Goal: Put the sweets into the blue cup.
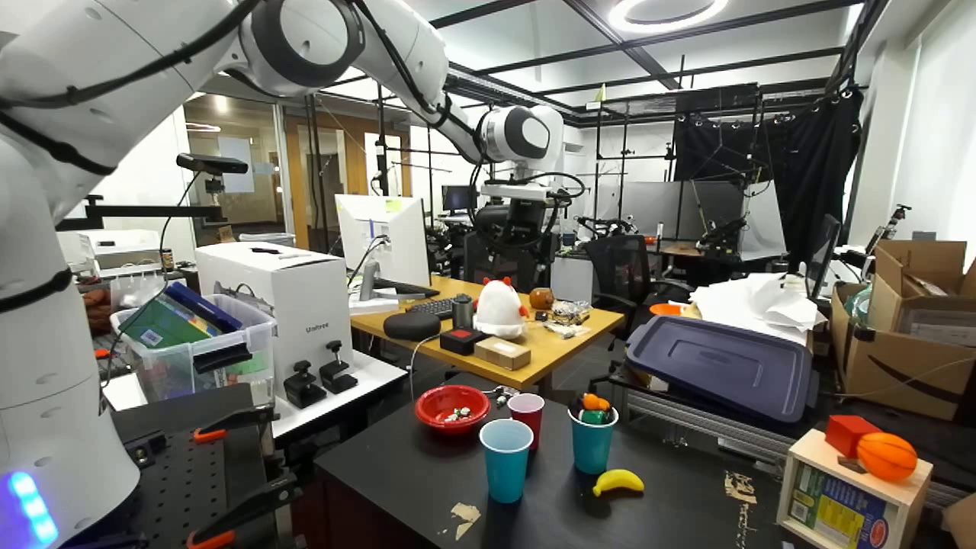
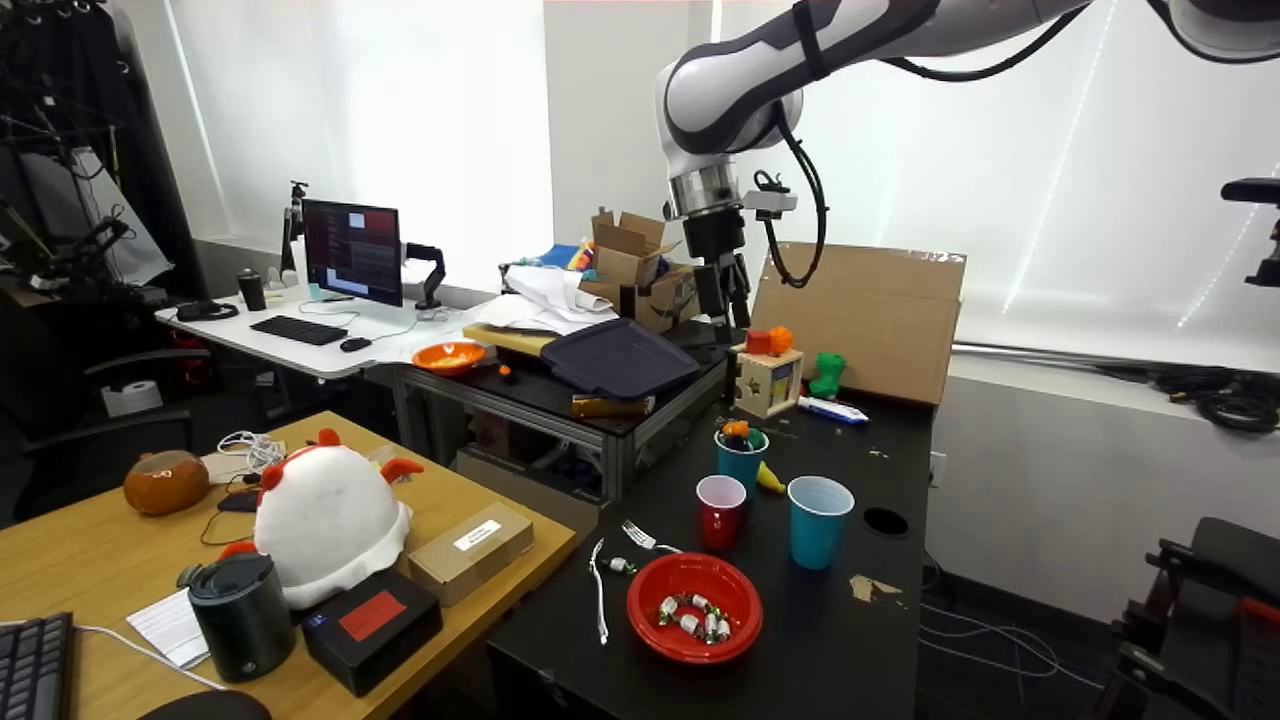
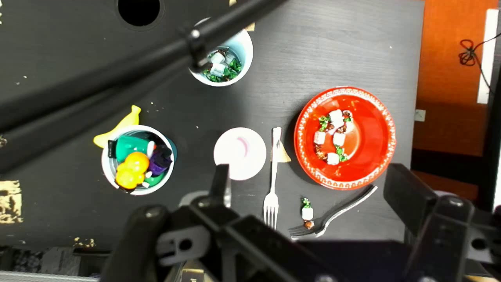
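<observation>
Blue cup [image 3: 245, 49], left in the wrist view, is holding sweets [image 3: 218, 69]; empty jaws are gaping; a stray sweet [image 3: 307, 213] is lying near the red bowl [image 3: 370, 137], right, holding more. Picking is presumably coming next, calling for descending onto one.

The sweets [image 3: 339, 139] are small wrapped pieces with white middles and green and brown twisted ends. Several lie loosely inside the red bowl [image 3: 372, 133], gathered toward one side of its floor in the wrist view and turned at different angles. One lone sweet [image 3: 307, 213] lies on the black table [image 3: 332, 58], outside the bowl, between two forks [image 3: 273, 176]. The blue cup [image 2: 820, 525] stands upright in both exterior views, apart from the bowl, narrowing toward its base and pale inside; several more sweets rest at its bottom, some partly hidden.
</observation>
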You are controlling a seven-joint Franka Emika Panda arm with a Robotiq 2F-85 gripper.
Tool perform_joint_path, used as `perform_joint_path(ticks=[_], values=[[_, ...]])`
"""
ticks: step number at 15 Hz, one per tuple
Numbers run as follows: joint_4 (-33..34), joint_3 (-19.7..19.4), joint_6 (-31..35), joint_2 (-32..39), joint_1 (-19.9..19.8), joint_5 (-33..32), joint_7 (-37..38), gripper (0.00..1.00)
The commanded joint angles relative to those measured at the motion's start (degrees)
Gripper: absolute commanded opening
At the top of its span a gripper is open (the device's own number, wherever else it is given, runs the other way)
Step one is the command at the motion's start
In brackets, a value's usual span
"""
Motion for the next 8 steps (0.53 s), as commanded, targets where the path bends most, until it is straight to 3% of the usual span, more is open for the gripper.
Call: perform_joint_path(ticks=[1,8], values=[[3.0,0.7,-5.6,-0.2,0.3,-0.7,-3.6,1.0],[3.3,0.8,-5.4,0.1,0.4,-0.1,-3.2,1.0]])
